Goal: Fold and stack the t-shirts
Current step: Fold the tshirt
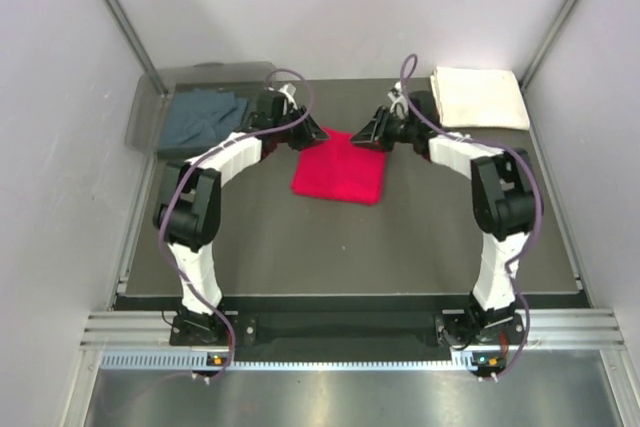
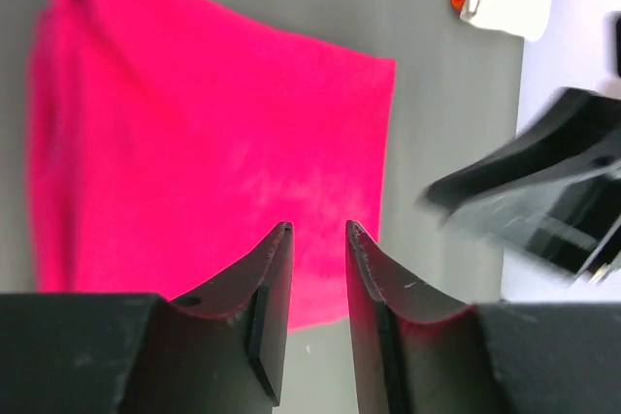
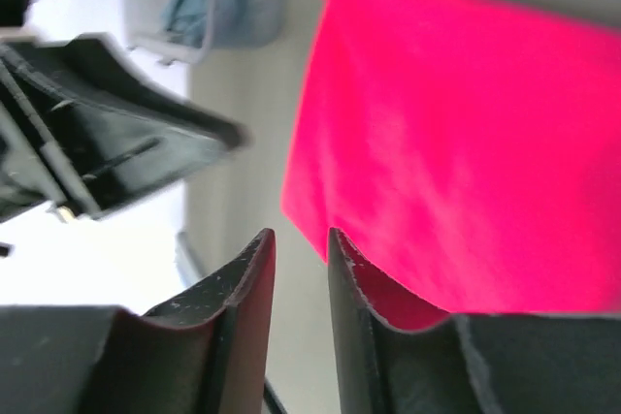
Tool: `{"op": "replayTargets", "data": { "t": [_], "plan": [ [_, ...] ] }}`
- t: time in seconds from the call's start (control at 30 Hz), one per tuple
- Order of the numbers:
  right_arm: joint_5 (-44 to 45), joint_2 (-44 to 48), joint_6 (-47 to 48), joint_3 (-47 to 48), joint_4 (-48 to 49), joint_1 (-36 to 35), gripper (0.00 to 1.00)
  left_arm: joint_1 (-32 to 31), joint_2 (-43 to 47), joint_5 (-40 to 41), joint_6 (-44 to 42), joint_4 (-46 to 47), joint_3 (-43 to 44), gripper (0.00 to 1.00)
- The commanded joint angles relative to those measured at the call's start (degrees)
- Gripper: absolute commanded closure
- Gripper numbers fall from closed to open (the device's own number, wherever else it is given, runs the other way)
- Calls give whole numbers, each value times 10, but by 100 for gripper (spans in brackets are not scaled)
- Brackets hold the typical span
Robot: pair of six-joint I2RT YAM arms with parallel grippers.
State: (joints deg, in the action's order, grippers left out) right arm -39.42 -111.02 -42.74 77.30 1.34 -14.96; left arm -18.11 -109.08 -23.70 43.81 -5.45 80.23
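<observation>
The bright red t-shirt (image 1: 340, 169) lies folded in a flat rectangle at the middle of the table; it also shows in the left wrist view (image 2: 204, 162) and the right wrist view (image 3: 466, 152). My left gripper (image 1: 318, 134) hovers just above its far left corner, nearly shut and empty (image 2: 318, 230). My right gripper (image 1: 362, 137) hovers above its far right corner, nearly shut and empty (image 3: 301, 235). The cream-white t-shirt (image 1: 479, 97) lies folded at the back right. The slate blue-grey t-shirt (image 1: 200, 117) lies crumpled in the bin at the back left.
A clear plastic bin (image 1: 150, 97) holds the blue-grey shirt at the back left corner. Grey walls close in on both sides. The dark table mat (image 1: 340, 247) extends toward the arm bases.
</observation>
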Motion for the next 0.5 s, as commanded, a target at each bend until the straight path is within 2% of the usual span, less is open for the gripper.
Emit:
{"op": "replayTargets", "data": {
  "t": [0.0, 0.07, 0.17, 0.27, 0.47],
  "plan": [
    [-37, -74, -120, -21, 238, -11, 72, -2, -55, -20, -7, 136, -1, 67],
    [-35, -122, -152, -23, 312, -10, 74, 0, -99, -10, -21, 142, 16, 68],
    [-30, -178, -173, 1, 335, 5, 74, 2, -155, 25, -48, 135, 63, 69],
    [-24, -226, -155, 44, 313, 23, 74, 13, -201, 85, -51, 102, 110, 68],
    [-22, -297, -110, 149, 184, 67, 68, 28, -288, 129, -62, 34, 222, 67]
  ]
}}
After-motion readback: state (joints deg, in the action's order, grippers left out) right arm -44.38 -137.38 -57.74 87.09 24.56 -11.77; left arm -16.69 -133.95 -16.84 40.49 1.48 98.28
